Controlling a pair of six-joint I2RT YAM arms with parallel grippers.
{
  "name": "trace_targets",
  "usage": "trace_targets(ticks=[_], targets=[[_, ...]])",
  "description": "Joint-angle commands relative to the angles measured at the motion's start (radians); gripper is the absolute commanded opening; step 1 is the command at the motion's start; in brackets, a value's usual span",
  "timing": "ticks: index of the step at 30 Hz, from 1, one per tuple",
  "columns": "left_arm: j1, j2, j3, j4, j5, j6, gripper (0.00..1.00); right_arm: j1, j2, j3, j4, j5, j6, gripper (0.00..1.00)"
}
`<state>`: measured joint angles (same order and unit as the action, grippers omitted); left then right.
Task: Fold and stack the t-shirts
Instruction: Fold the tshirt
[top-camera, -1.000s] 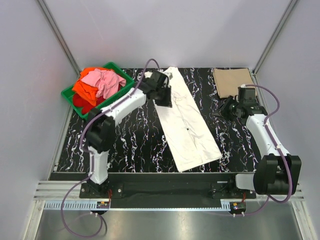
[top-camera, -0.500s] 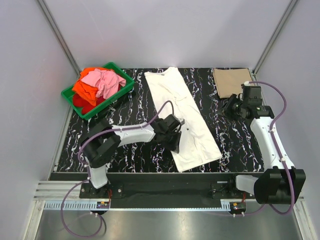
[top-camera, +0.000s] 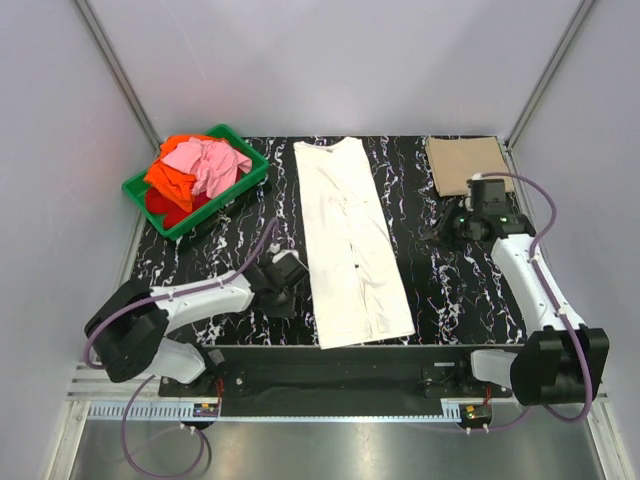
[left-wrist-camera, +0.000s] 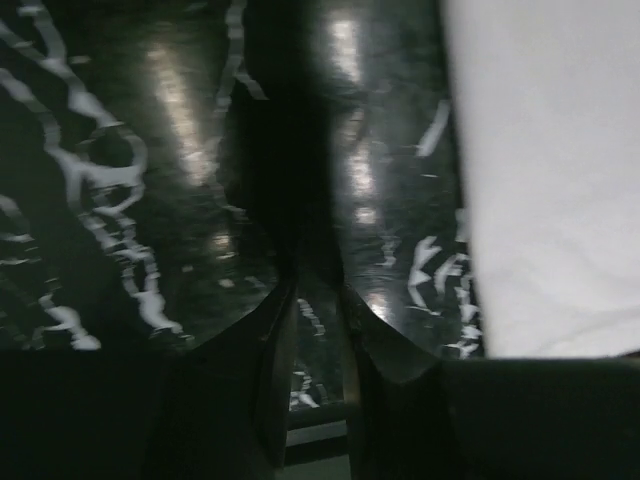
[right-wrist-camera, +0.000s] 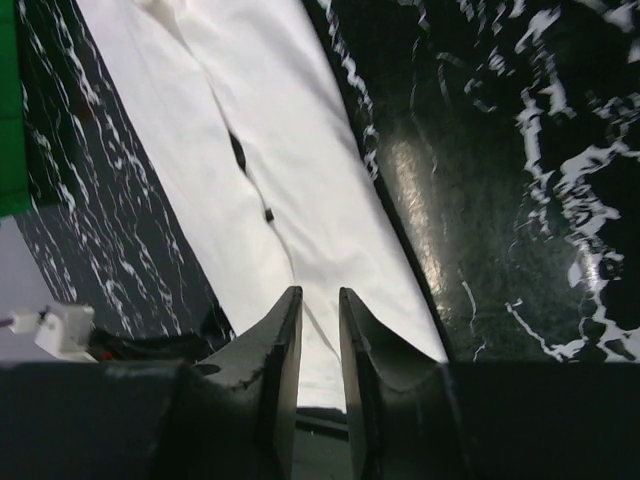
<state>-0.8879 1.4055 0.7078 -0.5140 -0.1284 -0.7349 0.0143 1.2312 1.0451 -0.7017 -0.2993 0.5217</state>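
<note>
Lying as a long folded strip down the desk (top-camera: 440, 290), the white tee (top-camera: 350, 250) looks light, limp and likely to slide; its near hem corners seem best to pinch. Left of that hem the left pincer (top-camera: 285, 298) hangs narrowly parted, empty. Right of the tee the right pincer (top-camera: 447, 228) is likewise empty. Farther right lies the tan tee (top-camera: 463, 163); farther left, other tees (top-camera: 200, 165) fill a crate (top-camera: 138, 192).

You see two arms, left arm (top-camera: 200, 298) and right arm (top-camera: 530, 265), one tabletop (top-camera: 440, 290), one white t-shirt (top-camera: 350, 245), one tan t-shirt (top-camera: 465, 163), one green crate (top-camera: 243, 186), one heap of tees (top-camera: 195, 170) in it, three colours, garment count unclear.
</note>
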Motion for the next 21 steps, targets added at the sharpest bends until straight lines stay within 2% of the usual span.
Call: trace_targets(ticks=[1, 2, 6, 8, 12, 17, 21], targets=[[0.049, -0.078, 0.018, -0.144, -0.154, 0.021, 0.28, 0.112, 0.017, -0.051, 0.057, 0.005, 0.047, 0.29], [0.049, -0.097, 0.045, -0.162, -0.152, 0.060, 0.29, 0.142, 0.027, -0.060, 0.065, 0.014, 0.066, 0.29], [0.035, -0.164, 0.197, -0.066, 0.074, 0.126, 0.34, 0.216, 0.050, -0.103, 0.094, 0.054, 0.089, 0.29], [0.033, -0.160, 0.212, -0.020, 0.124, 0.111, 0.35, 0.234, 0.054, -0.125, 0.107, 0.080, 0.090, 0.29], [0.032, -0.076, 0.159, 0.175, 0.321, 0.060, 0.34, 0.295, 0.067, -0.145, 0.119, 0.097, 0.100, 0.30], [0.020, 0.036, 0.113, 0.291, 0.377, 0.023, 0.30, 0.311, 0.041, -0.192, 0.123, 0.130, 0.107, 0.30], [0.018, 0.098, 0.098, 0.273, 0.348, 0.028, 0.29, 0.311, 0.025, -0.201, 0.123, 0.135, 0.106, 0.30]])
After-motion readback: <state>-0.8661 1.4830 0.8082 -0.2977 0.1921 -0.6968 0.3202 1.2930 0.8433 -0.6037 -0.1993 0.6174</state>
